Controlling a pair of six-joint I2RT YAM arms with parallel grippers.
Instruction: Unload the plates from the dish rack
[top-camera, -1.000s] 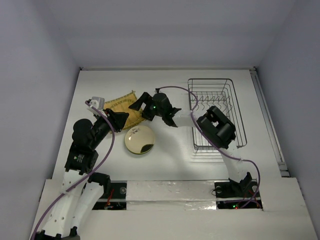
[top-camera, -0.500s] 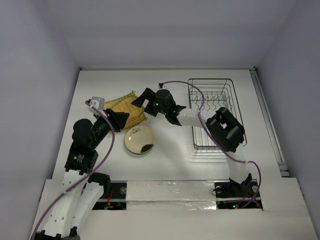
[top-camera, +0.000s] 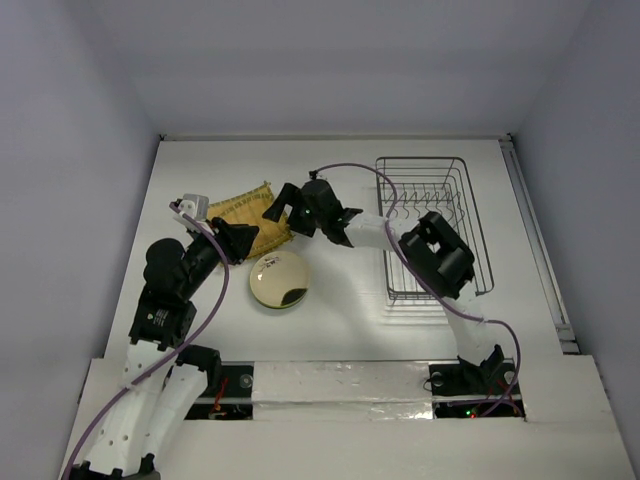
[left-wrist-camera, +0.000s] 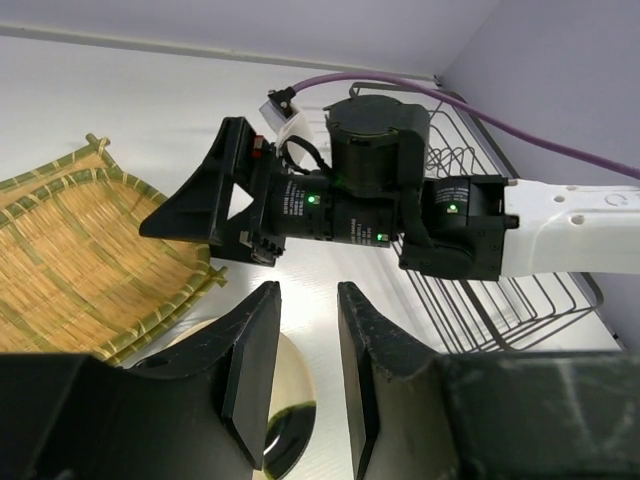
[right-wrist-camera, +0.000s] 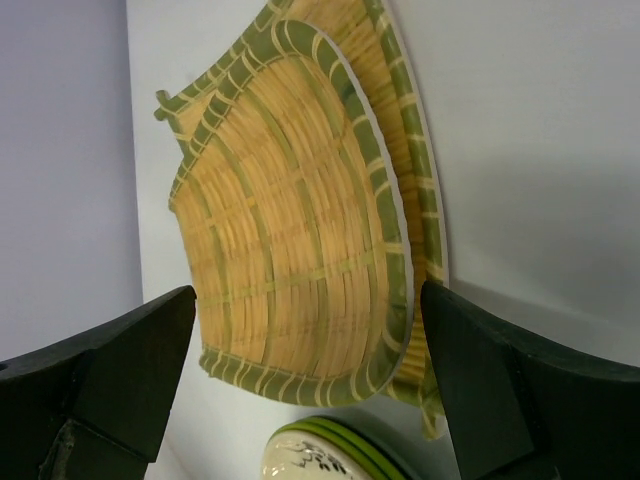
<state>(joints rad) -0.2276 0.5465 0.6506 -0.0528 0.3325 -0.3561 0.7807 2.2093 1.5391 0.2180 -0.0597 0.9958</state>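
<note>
Two square yellow ribbed plates (right-wrist-camera: 290, 230) lie stacked on the table at the left (top-camera: 245, 222). In front of them sits a round cream plate (top-camera: 280, 278) with a dark patch, resting on a lime-green one whose rim (right-wrist-camera: 372, 446) shows beneath it. My right gripper (right-wrist-camera: 310, 370) hangs open over the near edge of the yellow plates (left-wrist-camera: 70, 260), holding nothing; from above it (top-camera: 283, 207) is at their right edge. My left gripper (left-wrist-camera: 305, 340) is open and empty above the cream plate (left-wrist-camera: 290, 440), just left of it from above (top-camera: 238, 243). The dish rack (top-camera: 432, 228) looks empty.
The rack's dark wires (left-wrist-camera: 500, 300) lie just behind the right arm's wrist (left-wrist-camera: 380, 200). A purple cable (top-camera: 350, 178) loops over the rack's left side. A small grey-white block (top-camera: 193, 206) is mounted at the left arm's wrist. Walls enclose the table.
My right gripper has shifted slightly left and back over the yellow plates, and its elbow swung out and returned. The left arm has stayed put.
</note>
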